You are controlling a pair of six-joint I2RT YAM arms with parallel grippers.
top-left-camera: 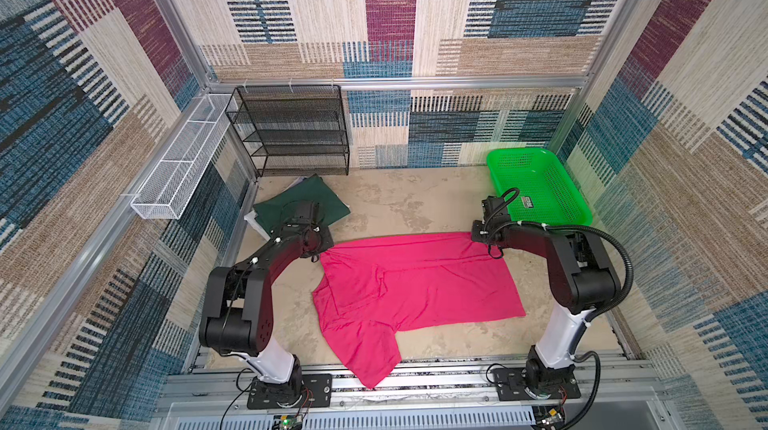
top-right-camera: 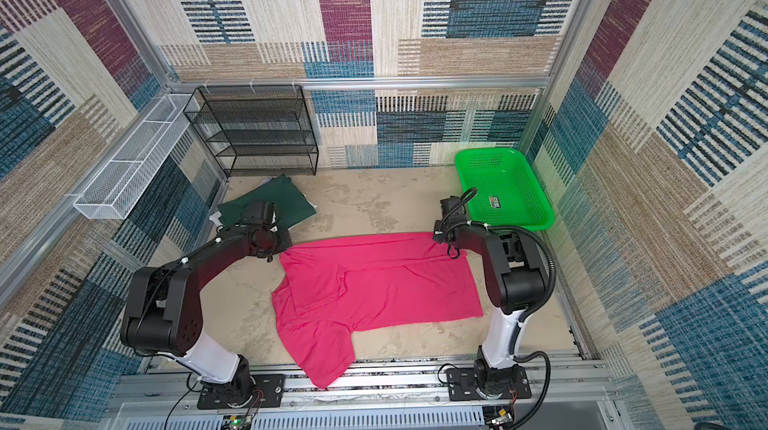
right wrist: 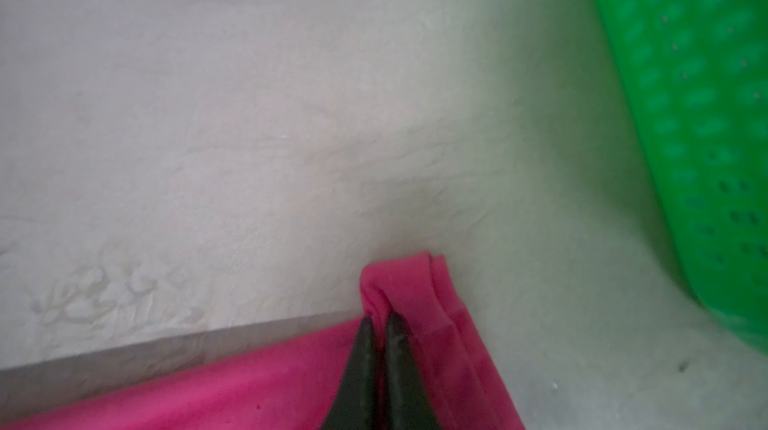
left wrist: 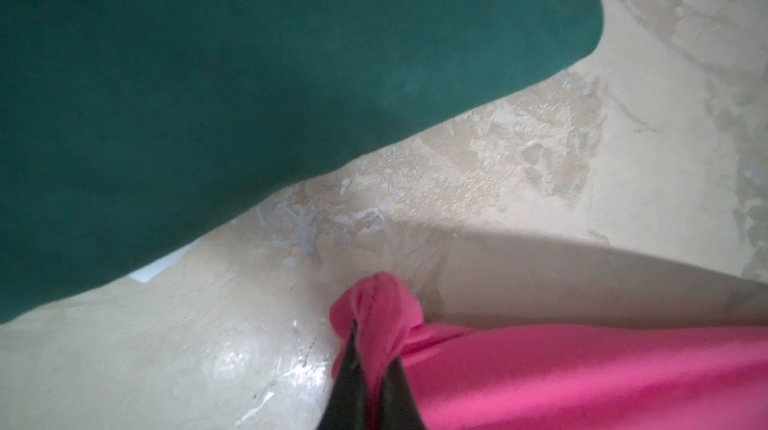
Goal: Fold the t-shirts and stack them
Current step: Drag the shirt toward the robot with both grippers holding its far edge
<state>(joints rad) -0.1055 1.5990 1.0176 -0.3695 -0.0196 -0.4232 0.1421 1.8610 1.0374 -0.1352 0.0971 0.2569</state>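
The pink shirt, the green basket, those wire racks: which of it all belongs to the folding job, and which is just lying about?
Part of the job:
pink t-shirt, spread out mid-table
dark green t-shirt, folded at the back left
white cloth peeking from under it

Just lying about:
green basket
black mesh shelf
white wire tray on the side wall

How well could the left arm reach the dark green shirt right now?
Probably yes for reach: the dark green shirt lies close beside the left end effector, only bare table between. But that end effector is shut on a corner of the pink shirt, so it must let go first.
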